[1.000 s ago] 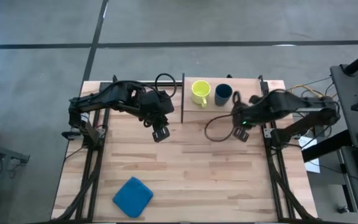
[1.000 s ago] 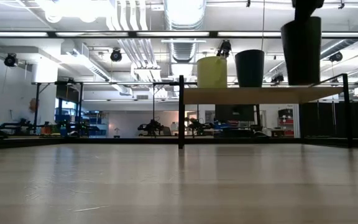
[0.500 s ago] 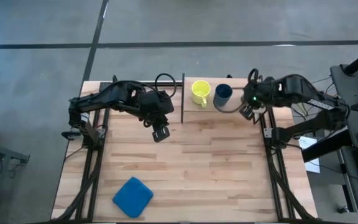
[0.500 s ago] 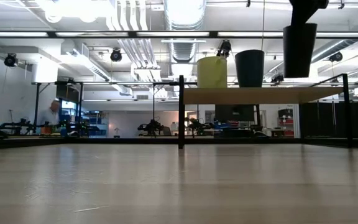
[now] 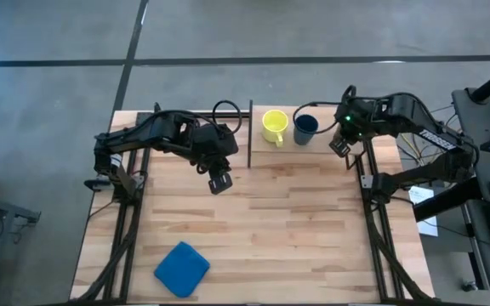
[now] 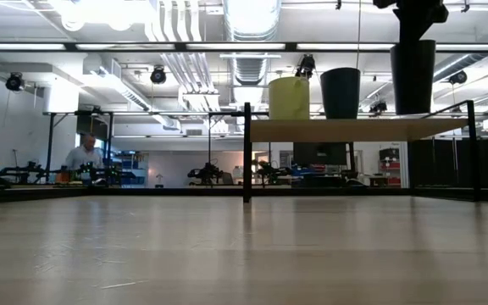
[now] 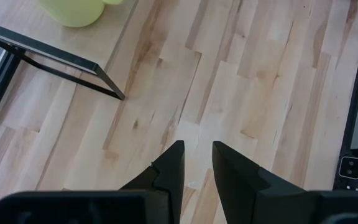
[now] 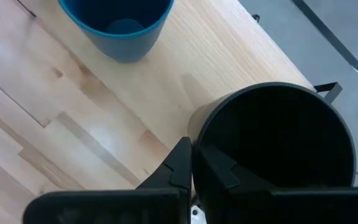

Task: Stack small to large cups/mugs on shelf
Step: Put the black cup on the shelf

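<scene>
My left gripper (image 5: 219, 180) waits over the bare table, beside the shelf's (image 5: 266, 151) dark post, its fingers (image 7: 169, 168) nearly together and holding nothing. On the shelf, ahead of my right gripper (image 5: 339, 146), the blue cup stands first, then the yellow mug just beside it. My right gripper is clamped on the rim of the black cup (image 6: 413, 76), one finger inside the wall and one outside. The cup hangs upright, its base close above the shelf, beyond the blue cup. To set it down well, I should lower straight, keep it level, leave a gap from the blue cup, and release only once the base sits flat.
</scene>
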Controlling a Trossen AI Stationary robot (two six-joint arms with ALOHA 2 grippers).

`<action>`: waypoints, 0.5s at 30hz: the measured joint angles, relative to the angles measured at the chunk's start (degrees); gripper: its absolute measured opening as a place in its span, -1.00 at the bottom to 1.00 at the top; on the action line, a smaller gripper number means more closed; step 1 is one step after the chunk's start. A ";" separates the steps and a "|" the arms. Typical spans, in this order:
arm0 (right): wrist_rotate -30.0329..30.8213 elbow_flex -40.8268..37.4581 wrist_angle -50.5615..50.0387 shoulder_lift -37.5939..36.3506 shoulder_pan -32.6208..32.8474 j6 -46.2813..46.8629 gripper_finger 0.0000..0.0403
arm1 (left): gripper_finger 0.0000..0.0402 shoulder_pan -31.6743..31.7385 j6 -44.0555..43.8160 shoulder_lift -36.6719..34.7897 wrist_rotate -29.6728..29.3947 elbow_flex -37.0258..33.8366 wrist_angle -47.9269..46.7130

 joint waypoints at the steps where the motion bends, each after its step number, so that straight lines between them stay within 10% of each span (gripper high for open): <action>1: 0.00 -0.02 0.00 0.00 -0.26 0.00 -0.96 | -0.66 -0.01 0.00 0.00 0.00 0.00 0.03; 15: -3.02 -0.52 1.01 0.02 -3.92 -0.92 -0.96 | -0.66 -0.01 0.08 0.00 0.00 -0.04 0.03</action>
